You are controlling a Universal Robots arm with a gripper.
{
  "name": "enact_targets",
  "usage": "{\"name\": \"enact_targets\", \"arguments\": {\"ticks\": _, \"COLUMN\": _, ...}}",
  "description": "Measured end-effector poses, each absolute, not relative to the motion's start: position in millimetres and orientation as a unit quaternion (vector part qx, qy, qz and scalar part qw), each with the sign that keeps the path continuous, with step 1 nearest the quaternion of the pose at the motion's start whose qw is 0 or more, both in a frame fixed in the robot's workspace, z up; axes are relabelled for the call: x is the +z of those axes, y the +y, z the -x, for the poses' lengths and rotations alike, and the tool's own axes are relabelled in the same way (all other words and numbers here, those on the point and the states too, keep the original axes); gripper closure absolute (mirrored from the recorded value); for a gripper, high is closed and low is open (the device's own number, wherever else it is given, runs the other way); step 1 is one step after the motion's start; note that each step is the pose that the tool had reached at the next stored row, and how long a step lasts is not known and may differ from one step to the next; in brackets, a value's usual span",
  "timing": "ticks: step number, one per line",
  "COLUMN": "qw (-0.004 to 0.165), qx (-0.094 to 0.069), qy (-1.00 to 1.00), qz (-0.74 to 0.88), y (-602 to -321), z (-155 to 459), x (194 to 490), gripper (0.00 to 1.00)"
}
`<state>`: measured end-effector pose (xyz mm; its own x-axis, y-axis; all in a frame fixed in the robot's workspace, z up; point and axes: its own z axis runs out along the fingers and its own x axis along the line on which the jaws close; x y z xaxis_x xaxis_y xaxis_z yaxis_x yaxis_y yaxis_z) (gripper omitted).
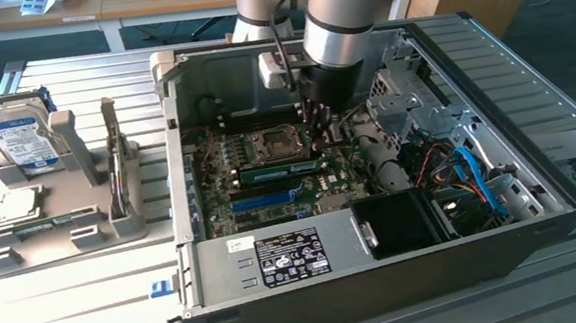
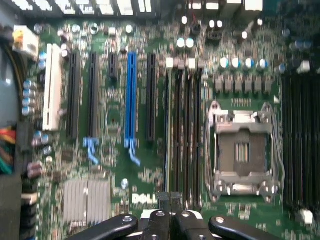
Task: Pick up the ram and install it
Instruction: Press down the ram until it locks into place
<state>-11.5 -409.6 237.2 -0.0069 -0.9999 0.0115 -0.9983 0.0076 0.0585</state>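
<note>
Wrist view — jaws (image 2: 170, 202) clenched together, empty, above the motherboard (image 2: 115, 170) — ram (image 1: 278, 170) seated beside the CPU socket (image 1: 269, 143)

I hung inside the open black computer case (image 1: 393, 281), above the green motherboard (image 1: 268, 181). The green ram stick (image 1: 278, 171) lay seated in its slot beside the square processor socket (image 1: 269, 143). To the exterior view's left of the case, the silver hard drive (image 1: 18, 143) stood upright in the grey holder tray (image 1: 63, 233).
</note>
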Motion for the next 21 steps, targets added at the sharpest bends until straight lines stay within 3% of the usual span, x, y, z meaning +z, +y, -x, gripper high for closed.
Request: {"name": "enact_targets", "arguments": {"ticks": 21, "qw": 0.025, "qx": -0.017, "qy": -0.709, "qz": -0.704, "y": -410, "z": 70, "x": 236, "gripper": 0.89}}
